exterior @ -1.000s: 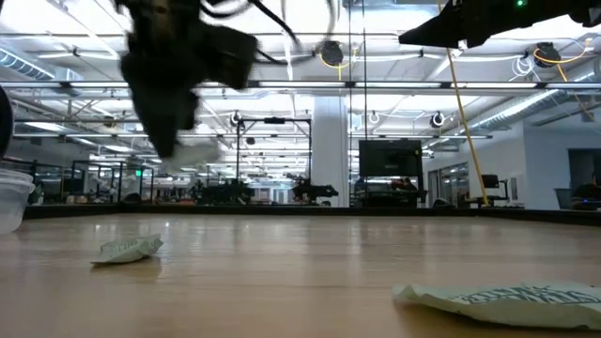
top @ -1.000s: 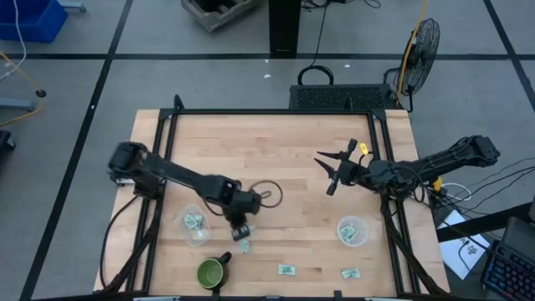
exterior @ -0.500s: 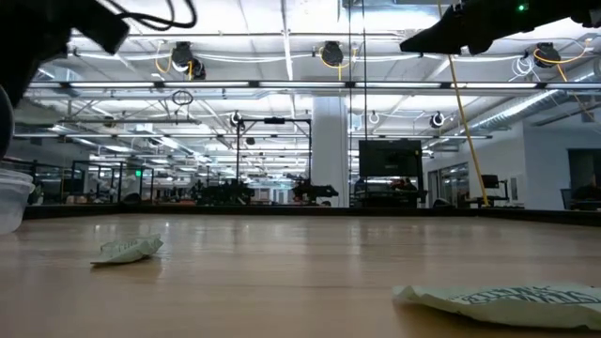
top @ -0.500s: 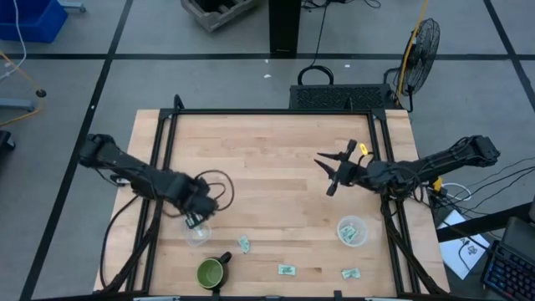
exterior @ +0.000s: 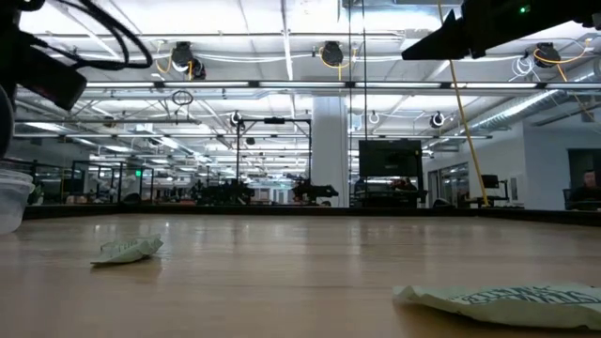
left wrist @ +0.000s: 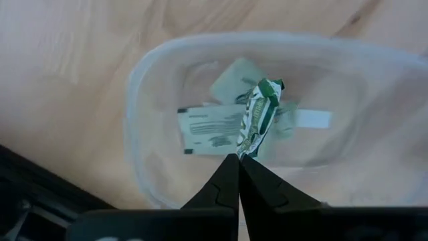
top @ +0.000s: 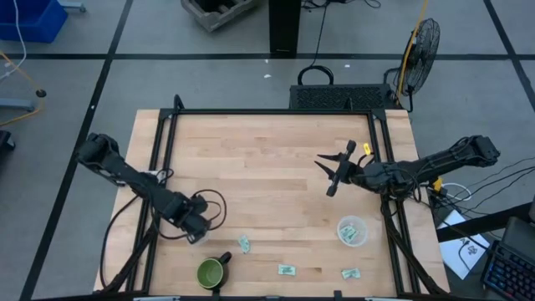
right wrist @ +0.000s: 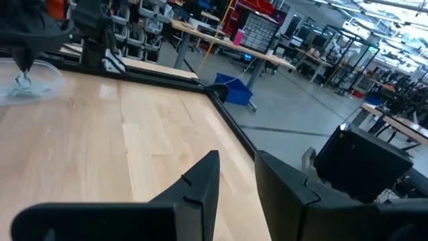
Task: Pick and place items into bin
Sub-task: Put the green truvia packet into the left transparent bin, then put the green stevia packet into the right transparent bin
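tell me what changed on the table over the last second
The left gripper swung left, away from the three loose packets, and now hangs over the left clear cup, jaws shut on a green-and-white packet. The right gripper, open, the loose packets, the dark green mug and the right cup stayed put.

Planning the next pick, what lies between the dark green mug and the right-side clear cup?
In the high view, two packets lie between mug and cup.

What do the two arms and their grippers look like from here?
Both arms are dark, jointed and slim. The left gripper has two black fingers tapering to points, with a black cable looped beside it. The right gripper has black fingers and a yellow mark behind them.
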`<state>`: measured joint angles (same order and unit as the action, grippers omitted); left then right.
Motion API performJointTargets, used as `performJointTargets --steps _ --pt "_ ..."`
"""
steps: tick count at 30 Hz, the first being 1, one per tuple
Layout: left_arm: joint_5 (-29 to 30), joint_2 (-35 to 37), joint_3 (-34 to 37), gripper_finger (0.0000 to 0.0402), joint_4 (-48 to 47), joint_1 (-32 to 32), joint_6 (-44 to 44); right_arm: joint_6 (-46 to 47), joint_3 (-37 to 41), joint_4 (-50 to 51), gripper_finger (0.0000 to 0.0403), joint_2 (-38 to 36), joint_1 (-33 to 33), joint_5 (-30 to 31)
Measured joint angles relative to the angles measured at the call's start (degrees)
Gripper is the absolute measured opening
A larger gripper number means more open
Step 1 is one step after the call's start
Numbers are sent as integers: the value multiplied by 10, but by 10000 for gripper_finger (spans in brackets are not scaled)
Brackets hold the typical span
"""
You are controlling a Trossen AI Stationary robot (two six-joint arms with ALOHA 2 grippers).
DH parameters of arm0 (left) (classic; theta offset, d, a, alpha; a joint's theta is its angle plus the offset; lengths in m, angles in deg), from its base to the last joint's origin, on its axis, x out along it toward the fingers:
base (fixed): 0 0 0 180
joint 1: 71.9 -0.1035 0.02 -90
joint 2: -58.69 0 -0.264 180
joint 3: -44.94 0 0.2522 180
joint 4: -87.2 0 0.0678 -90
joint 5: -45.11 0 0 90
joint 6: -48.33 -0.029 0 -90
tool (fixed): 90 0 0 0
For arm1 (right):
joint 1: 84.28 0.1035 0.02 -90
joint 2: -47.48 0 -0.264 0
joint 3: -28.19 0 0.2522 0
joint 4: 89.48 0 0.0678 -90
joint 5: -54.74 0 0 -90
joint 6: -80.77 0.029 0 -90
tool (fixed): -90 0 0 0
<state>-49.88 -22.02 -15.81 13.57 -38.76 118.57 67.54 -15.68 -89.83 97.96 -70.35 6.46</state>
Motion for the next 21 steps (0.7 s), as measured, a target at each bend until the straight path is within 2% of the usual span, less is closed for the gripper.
performJointTargets --steps 6,11,15,21 --pt "0 0 7 5 1 -1 15 6 0 11 89 0 0 0" --pt "-1 0 7 36 8 -1 56 6 0 11 89 0 0 0" --pt "-10 0 7 63 53 -1 60 6 0 12 89 0 0 0" --pt "-11 0 7 86 120 0 11 0 0 12 89 0 0 0"
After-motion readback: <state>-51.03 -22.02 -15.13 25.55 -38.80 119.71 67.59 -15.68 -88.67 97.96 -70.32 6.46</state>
